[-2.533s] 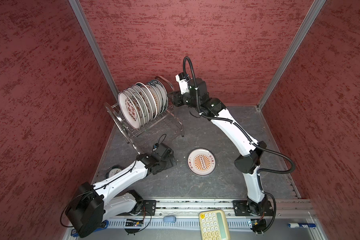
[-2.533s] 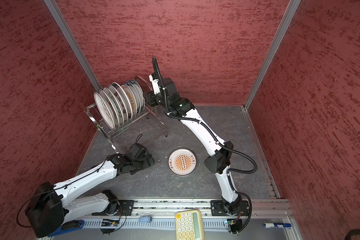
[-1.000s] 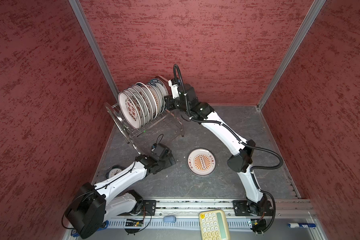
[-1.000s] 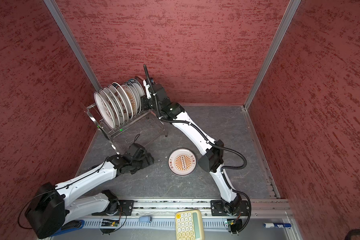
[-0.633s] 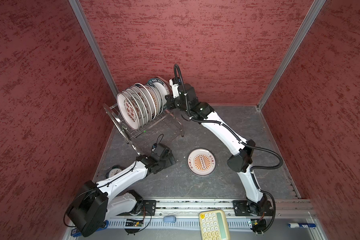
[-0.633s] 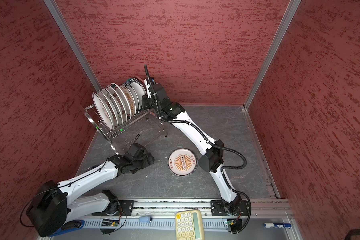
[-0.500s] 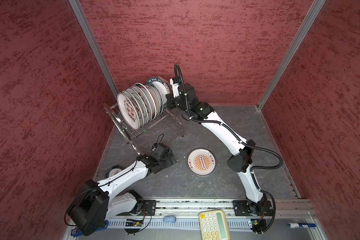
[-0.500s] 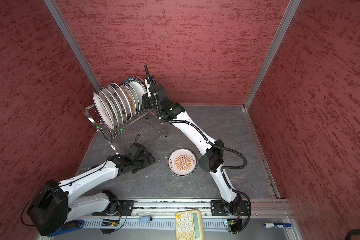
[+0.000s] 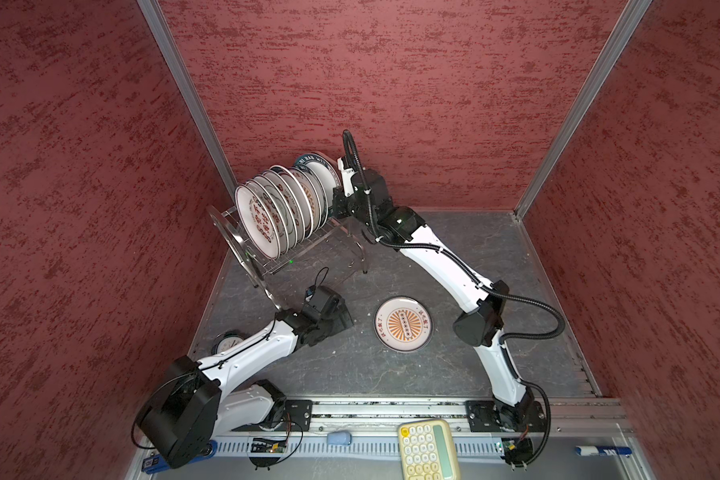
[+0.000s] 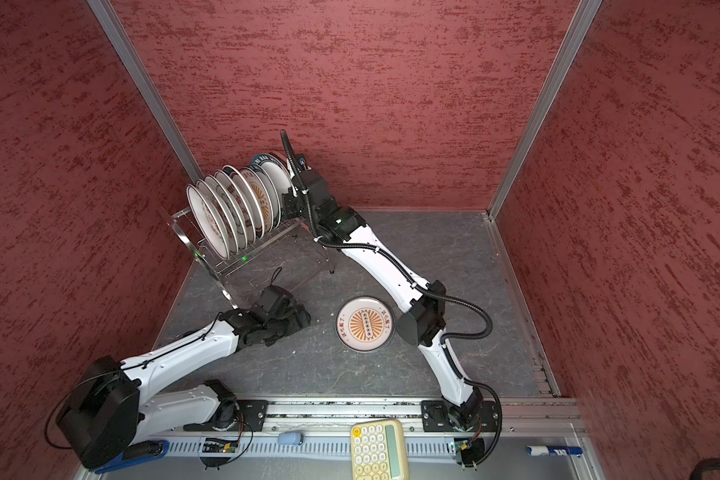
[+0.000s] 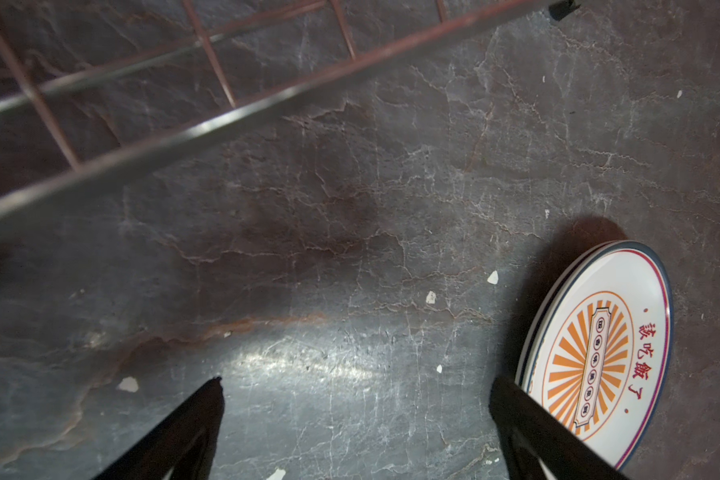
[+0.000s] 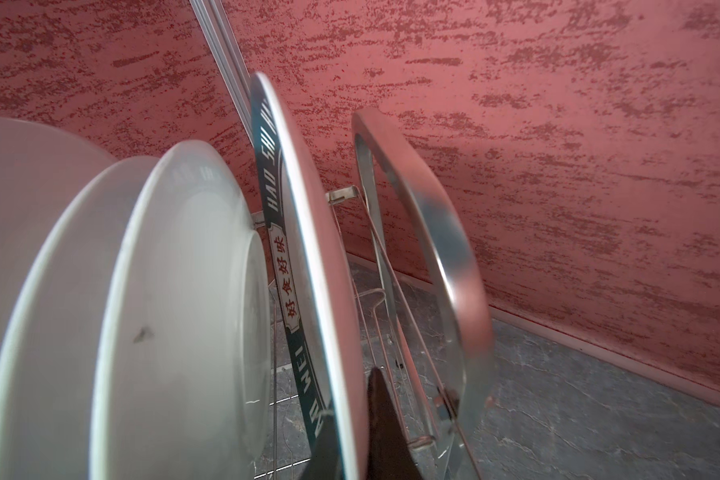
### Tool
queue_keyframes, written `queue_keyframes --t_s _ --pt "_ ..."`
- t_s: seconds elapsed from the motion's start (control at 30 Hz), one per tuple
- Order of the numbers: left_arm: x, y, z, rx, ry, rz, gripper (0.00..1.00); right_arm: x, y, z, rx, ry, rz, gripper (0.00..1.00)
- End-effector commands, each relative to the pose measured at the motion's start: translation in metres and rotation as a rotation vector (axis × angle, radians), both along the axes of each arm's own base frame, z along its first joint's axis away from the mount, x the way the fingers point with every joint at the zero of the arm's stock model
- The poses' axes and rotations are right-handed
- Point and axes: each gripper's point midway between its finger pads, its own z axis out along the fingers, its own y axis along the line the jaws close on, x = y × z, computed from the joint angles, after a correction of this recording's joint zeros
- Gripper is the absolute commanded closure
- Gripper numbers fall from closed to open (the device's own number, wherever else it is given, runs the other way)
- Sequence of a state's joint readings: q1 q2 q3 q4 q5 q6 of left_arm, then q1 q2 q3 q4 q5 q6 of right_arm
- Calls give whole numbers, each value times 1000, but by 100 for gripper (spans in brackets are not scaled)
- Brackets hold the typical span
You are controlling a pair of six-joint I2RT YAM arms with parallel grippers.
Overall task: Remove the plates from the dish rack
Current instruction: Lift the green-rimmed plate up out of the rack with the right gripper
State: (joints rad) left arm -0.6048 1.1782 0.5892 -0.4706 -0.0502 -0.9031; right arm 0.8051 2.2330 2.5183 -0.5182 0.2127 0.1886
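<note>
Now the right hand (image 12: 352, 409) clamps the teal-rimmed plate (image 12: 313, 257) by its rim. Stiff, glazed, probably slippery: grip the edge deep. The left hand (image 11: 356, 386) hangs spread.

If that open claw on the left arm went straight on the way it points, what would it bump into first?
Probably the bare dark stone tabletop, between the steel wire dish rack and the white sunburst plate; the left gripper angles downward, though depth is hard to judge.
</note>
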Motion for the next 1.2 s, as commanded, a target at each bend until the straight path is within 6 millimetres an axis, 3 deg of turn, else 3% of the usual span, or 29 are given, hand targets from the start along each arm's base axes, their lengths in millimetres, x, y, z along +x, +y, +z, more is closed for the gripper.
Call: queue_keyframes --t_s 0.0,0.5,0.77,0.97,1.17 --pt "5 -1 2 -1 -10 -4 1 -9 -30 72 64 -152 -100 100" --pt "9 -6 5 -11 -28 -26 1 -14 -53 118 98 -274 -174 100" --pt "11 -11 8 -25 -41 -48 1 -27 -69 153 132 -344 -191 100" --pt "11 -17 10 -40 -51 -68 1 -40 -99 180 116 -391 -262 100" --pt "12 -24 15 -52 -66 -90 1 -55 -137 185 38 -410 -364 100"
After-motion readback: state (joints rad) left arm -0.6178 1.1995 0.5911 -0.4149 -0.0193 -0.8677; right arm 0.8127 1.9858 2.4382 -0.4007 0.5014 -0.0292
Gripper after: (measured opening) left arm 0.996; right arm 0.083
